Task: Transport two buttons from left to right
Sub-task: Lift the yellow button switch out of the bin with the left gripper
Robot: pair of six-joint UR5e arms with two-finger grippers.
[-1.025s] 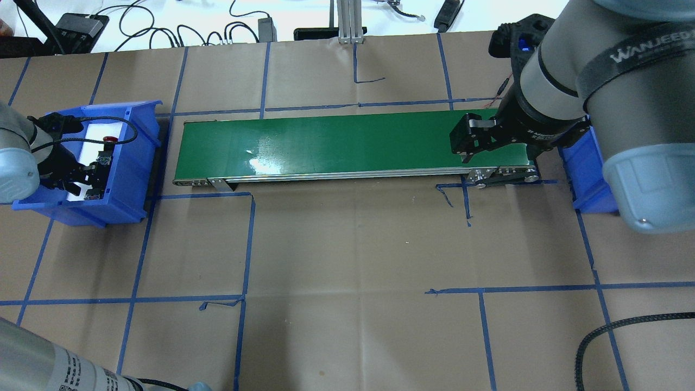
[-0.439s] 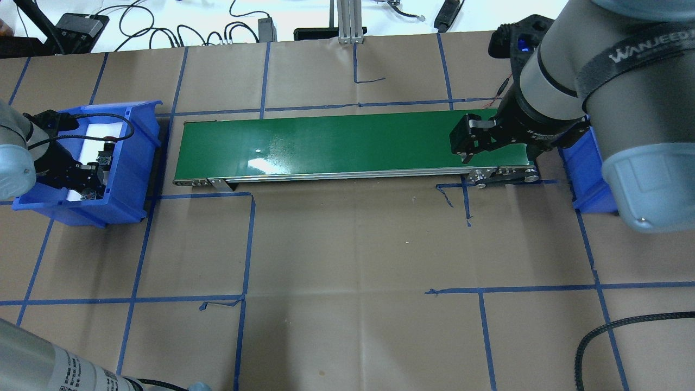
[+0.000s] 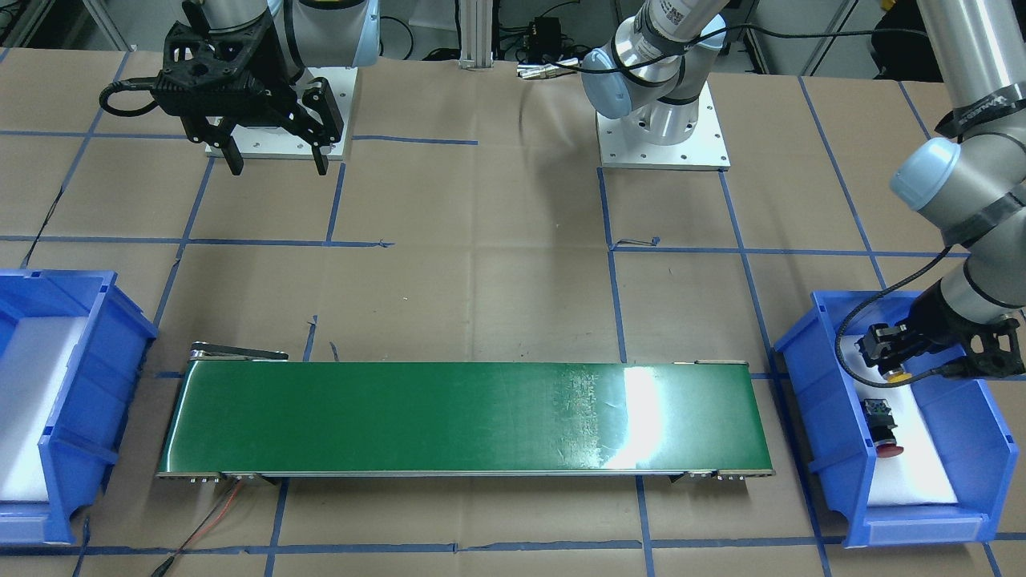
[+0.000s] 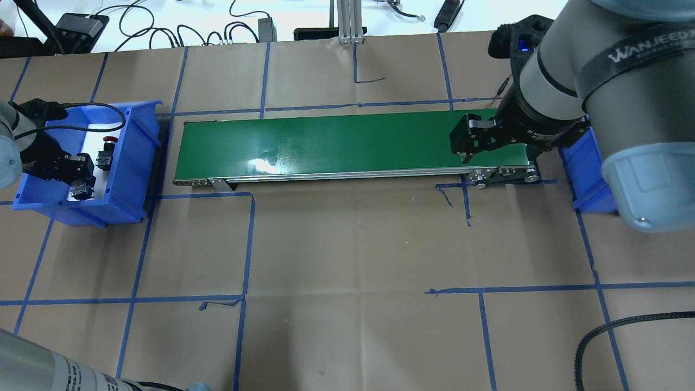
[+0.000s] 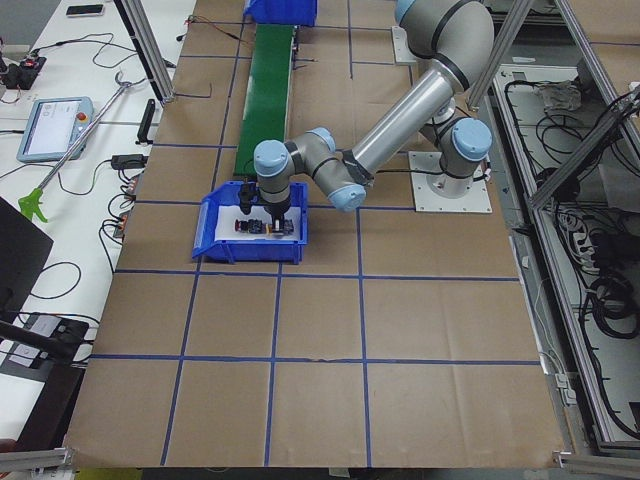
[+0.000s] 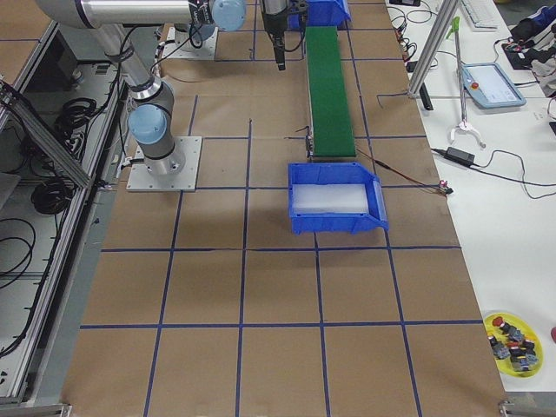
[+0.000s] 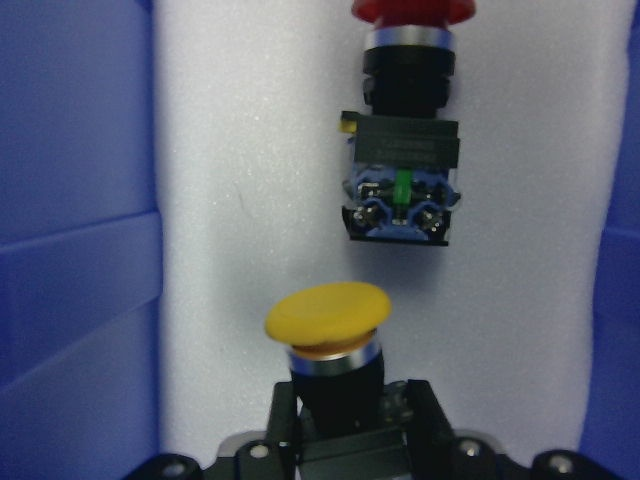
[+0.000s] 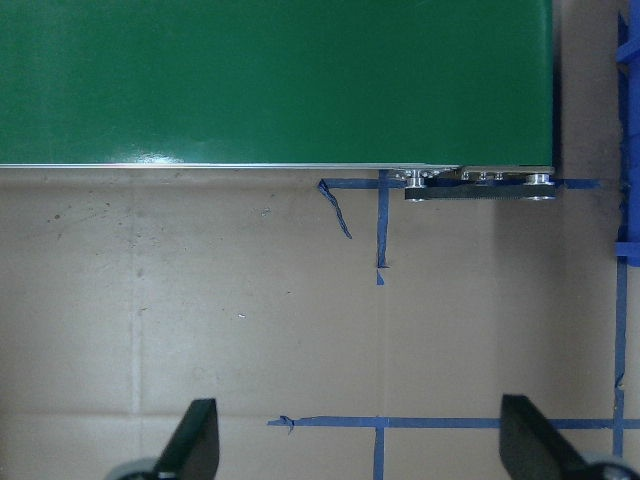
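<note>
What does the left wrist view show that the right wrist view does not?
Left wrist only: the yellow button gripped in the left tool, the red button lying on white foam in the blue bin. Right wrist only: the green conveyor belt, taped brown paper, the open right tool. Both: each arm's own tool at the bottom edge.

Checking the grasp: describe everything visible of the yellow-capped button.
The yellow button has a glossy yellow mushroom cap, a silvery collar and a black body. The left gripper is shut on that body, over the white foam lining the blue bin. Its cap points toward the red button, without touching it.
</note>
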